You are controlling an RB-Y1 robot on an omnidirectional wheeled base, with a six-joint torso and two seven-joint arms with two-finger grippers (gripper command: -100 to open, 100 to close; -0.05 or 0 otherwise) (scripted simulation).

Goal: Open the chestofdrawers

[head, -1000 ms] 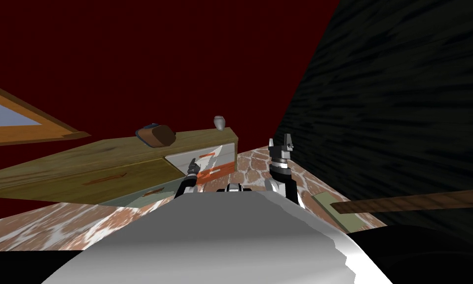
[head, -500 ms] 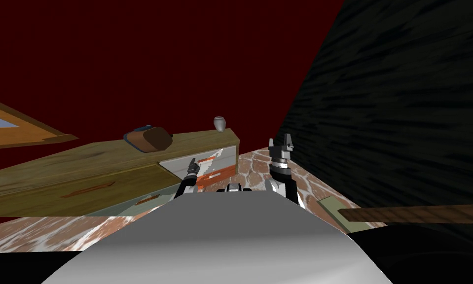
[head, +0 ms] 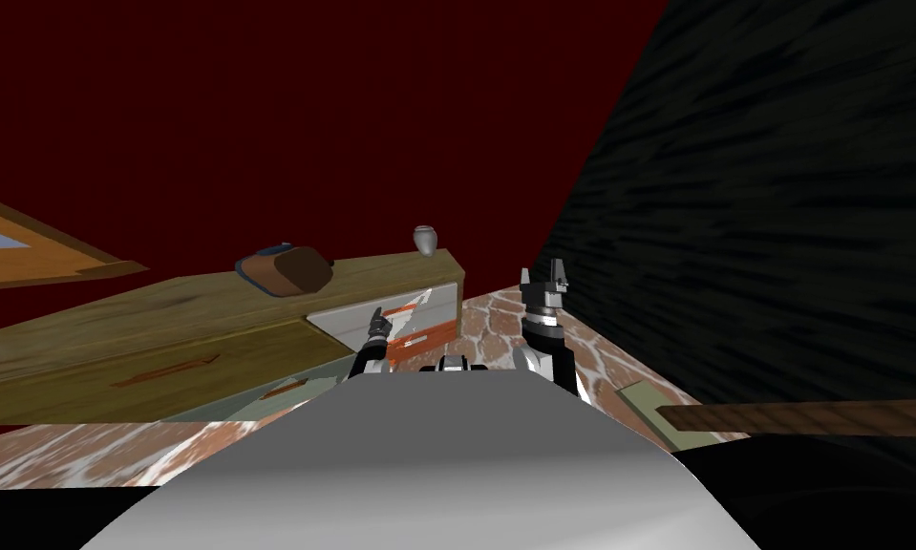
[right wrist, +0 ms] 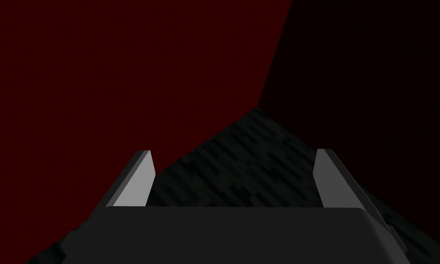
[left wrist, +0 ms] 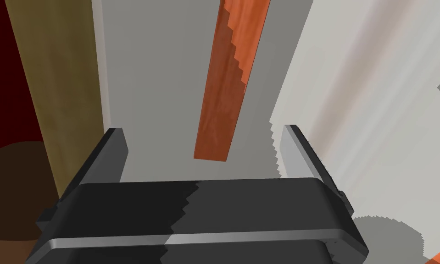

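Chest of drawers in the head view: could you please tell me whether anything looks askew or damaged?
Nothing stands out. The long olive-brown wooden chest of drawers slants only with the camera; the small grey vase stands upright on its top. The open left gripper faces an orange bar handle.

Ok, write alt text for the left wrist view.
The open left pincer points at a pale grey drawer front, with the near end of an orange-brown handle between its two fingers, neither touching it. An olive-brown wooden edge runs beside the drawer.
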